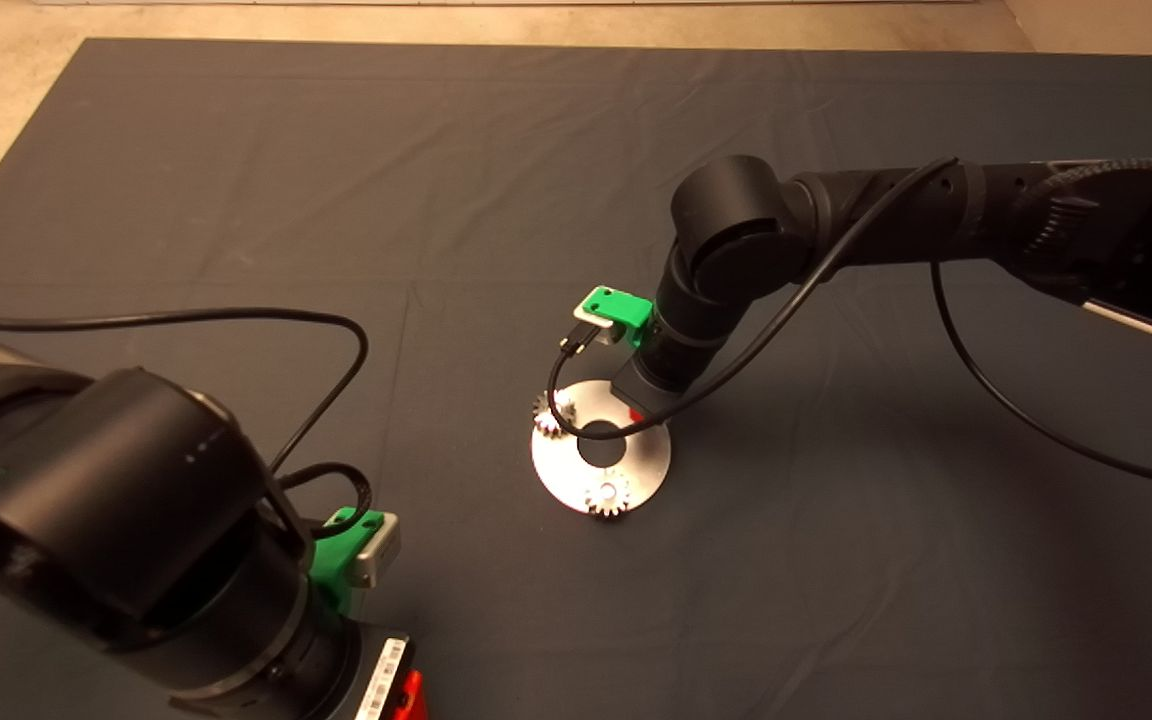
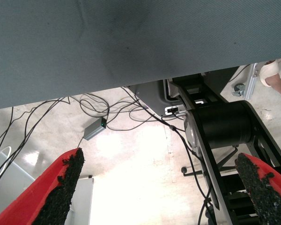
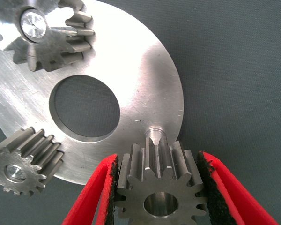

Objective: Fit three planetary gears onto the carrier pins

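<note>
- Holding the third small silvery-grey toothed metal gear (image 3: 160,187) between its two red fingers, the right gripper (image 3: 160,192) hangs over the far-right edge of the flat round shiny metal disc (image 1: 641,462), near the middle of the dark mat (image 1: 236,150).
- Jaws stand narrow, clamped on the gear's toothed flanks; the gear's bore faces the wrist camera.
- The free short silver pin (image 3: 154,133) stands just under the held gear, partly hidden by it; the bore is about over the pin.
- Two other gears are seated on pins: one (image 1: 607,495) at the disc's near edge, one (image 1: 552,412) at its left edge, their teeth overhanging the rim.
- Judgement: the last of three installations is in hand. The next move calls for centring the bore on the pin, keeping the gear level, then lowering.
- Open room: the seated gears lie well apart from the free pin, across the disc's central hole (image 3: 84,108); the mat around the disc is bare.
- Risk, as judged: the disc lies loose on the mat, so a sideways push could shift it.
- The left gripper (image 2: 161,187) waits at the mat's near-left edge, jaws wide and holding nothing, floor and cables beyond.
</note>
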Tool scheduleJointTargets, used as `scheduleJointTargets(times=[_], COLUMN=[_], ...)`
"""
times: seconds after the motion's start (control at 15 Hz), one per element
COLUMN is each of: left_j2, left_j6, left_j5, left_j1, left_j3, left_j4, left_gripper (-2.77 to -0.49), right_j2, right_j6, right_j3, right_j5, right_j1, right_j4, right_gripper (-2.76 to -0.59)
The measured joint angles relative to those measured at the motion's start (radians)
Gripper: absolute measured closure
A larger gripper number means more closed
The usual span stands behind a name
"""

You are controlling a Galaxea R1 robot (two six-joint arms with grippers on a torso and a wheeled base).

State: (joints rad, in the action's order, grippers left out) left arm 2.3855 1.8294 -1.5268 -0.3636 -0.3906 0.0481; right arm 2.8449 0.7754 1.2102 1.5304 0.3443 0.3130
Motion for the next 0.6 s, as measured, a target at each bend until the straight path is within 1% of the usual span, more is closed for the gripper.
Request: scheduleJointTargets(times=[0.07,0.6], left_j2=[0.0,0.008], left_j6=[0.0,0.0], left_j5=[0.0,0.0], left_j1=[0.0,0.0], left_j3=[0.0,0.0], left_j4=[0.0,0.0], left_gripper=[-2.33,-2.33], right_j2=[0.001,0.001], right_j6=[0.0,0.0], right_j3=[0.0,0.0], right_j5=[-0.001,0.0], right_j1=[0.0,0.0], right_j4=[0.001,0.015], right_gripper=[-1.07,-1.07])
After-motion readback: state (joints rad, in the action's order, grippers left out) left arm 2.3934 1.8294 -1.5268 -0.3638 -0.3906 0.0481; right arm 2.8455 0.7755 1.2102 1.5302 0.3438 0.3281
